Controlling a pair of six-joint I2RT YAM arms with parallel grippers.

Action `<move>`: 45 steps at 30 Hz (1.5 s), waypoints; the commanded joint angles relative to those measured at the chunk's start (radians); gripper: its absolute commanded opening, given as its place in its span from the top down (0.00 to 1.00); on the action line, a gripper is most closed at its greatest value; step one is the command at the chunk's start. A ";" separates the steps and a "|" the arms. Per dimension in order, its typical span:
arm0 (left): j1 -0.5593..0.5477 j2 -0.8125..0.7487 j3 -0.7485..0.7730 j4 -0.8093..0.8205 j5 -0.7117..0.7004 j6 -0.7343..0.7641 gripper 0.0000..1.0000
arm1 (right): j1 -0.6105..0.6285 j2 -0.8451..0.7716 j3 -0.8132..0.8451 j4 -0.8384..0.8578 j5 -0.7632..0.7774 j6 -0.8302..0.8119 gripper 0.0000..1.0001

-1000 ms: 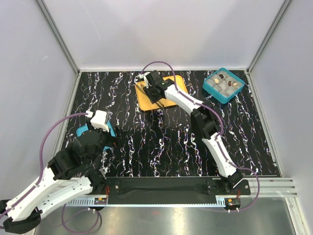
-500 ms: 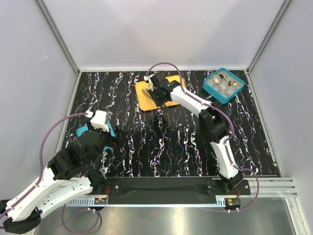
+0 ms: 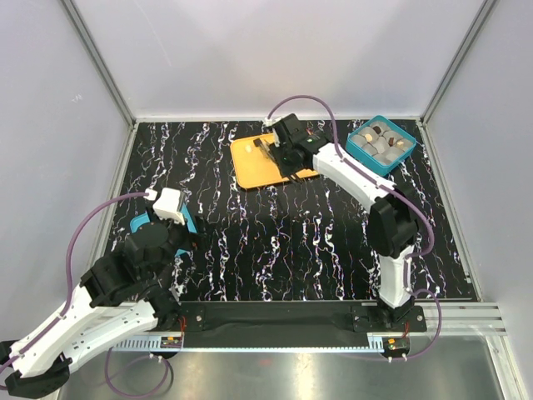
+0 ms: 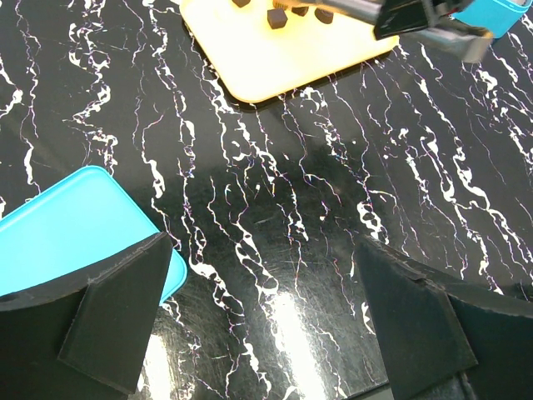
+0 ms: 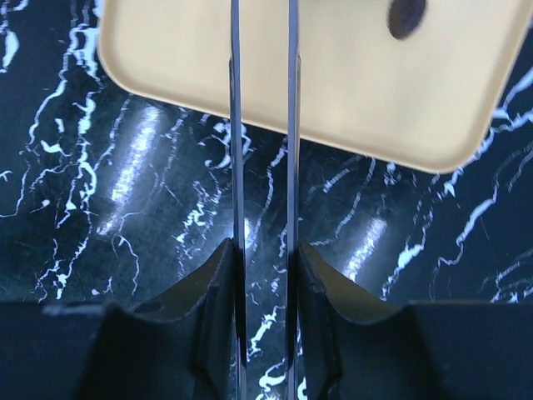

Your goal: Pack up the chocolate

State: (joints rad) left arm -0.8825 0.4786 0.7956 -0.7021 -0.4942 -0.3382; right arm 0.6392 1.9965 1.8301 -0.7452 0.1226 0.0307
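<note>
Several dark brown chocolate pieces (image 4: 277,17) lie on the orange tray (image 3: 250,162) at the back middle of the table. One dark chocolate (image 5: 406,17) shows on the tray (image 5: 333,92) in the right wrist view. More chocolates (image 3: 383,142) sit in the grey cups of the teal box (image 3: 364,161) at the back right. My right gripper (image 3: 271,154) hangs over the tray, its two thin metal blades (image 5: 234,125) parallel with a narrow gap. Their tips run out of the frame. My left gripper (image 4: 266,321) stands wide open and empty, high over the left middle of the table.
A flat teal lid (image 4: 58,225) lies on the table by my left gripper's left finger, seen under the left arm (image 3: 190,221) from above. White walls with metal posts close in the black marbled table on three sides.
My right arm has swung to the right, from the tray's left part to its right part, and its blades have drawn slightly closer together. The left arm has not moved.
</note>
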 commanded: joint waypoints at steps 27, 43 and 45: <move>-0.004 -0.008 -0.001 0.039 -0.007 -0.001 0.01 | -0.679 -0.130 -0.129 -0.019 0.000 0.161 0.71; -0.004 0.011 0.001 0.041 -0.012 0.004 0.01 | -0.696 -0.059 -0.121 0.004 -0.051 0.164 0.65; -0.004 0.012 0.001 0.041 -0.012 0.004 0.01 | -0.696 -0.047 -0.109 0.000 -0.044 0.161 0.63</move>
State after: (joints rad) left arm -0.8825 0.4816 0.7956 -0.7021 -0.4938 -0.3382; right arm -0.0578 1.9324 1.6810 -0.7773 0.0841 0.1890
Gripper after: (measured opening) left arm 0.991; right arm 0.371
